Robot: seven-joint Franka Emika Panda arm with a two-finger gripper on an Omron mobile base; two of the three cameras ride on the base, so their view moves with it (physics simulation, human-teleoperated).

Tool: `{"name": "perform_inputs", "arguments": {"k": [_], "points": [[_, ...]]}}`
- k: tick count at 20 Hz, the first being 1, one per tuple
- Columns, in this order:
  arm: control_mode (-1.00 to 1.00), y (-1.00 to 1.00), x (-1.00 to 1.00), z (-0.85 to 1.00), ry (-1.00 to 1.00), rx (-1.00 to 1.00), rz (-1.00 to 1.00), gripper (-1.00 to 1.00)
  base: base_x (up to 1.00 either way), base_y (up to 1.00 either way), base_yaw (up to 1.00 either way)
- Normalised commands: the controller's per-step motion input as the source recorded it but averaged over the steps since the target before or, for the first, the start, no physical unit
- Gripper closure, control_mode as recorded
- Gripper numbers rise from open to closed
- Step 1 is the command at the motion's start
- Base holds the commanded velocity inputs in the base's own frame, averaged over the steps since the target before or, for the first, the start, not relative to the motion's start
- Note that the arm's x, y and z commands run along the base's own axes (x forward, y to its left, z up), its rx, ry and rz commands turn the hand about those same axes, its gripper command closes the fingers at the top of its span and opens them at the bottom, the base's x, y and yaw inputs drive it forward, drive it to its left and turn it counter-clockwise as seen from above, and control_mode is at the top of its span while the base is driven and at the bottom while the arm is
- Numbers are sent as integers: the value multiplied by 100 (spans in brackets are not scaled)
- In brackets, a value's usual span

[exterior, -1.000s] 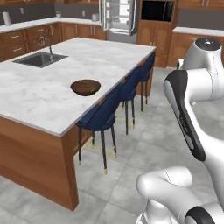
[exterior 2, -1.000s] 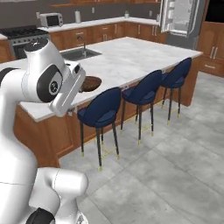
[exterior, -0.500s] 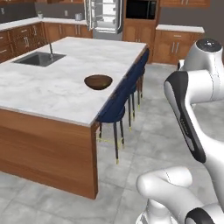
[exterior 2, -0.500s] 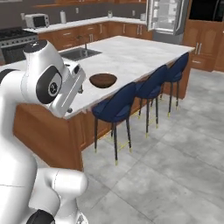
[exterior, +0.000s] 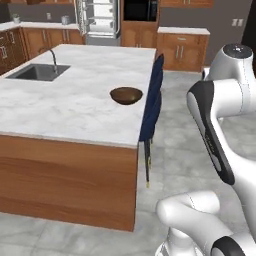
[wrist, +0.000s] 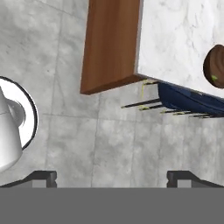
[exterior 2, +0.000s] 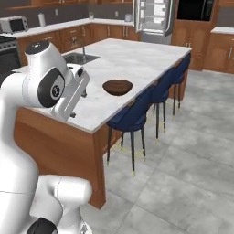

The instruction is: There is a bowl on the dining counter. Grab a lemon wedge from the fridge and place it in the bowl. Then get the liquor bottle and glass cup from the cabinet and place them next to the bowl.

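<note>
Fingers [wrist: 43,176] stand fully apart, gripping nothing; you see the bowl [wrist: 215,66] on the dining counter [wrist: 175,39] well beyond them.

The shallow, dark-brown bowl [exterior: 126,95] [exterior 2: 117,87] [wrist: 214,66] sits upright on the white marble tabletop [exterior: 65,107] [exterior 2: 123,61] [wrist: 175,39] near its stool-side edge, well apart from the hand [wrist: 112,177]. A small yellow-green speck shows inside it. The grey fridge [exterior: 98,20] [exterior 2: 153,18] stands open beyond, farther from the hand.

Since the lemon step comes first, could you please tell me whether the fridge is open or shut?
Open. The fridge at the far wall shows its lit white shelves in both base views instead of closed grey doors. The bowl sits upright on the counter.
</note>
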Motion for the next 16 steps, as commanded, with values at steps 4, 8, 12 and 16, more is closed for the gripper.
{"name": "perform_inputs", "arguments": {"k": [4, 8, 12, 16], "points": [[100, 0, 0, 0, 0, 0, 0, -100, 0, 100, -30], [100, 0, 0, 0, 0, 0, 0, -100, 0, 100, -29], [100, 0, 0, 0, 0, 0, 0, -100, 0, 100, -27], [100, 0, 0, 0, 0, 0, 0, -100, -1, 100, -27]]}}
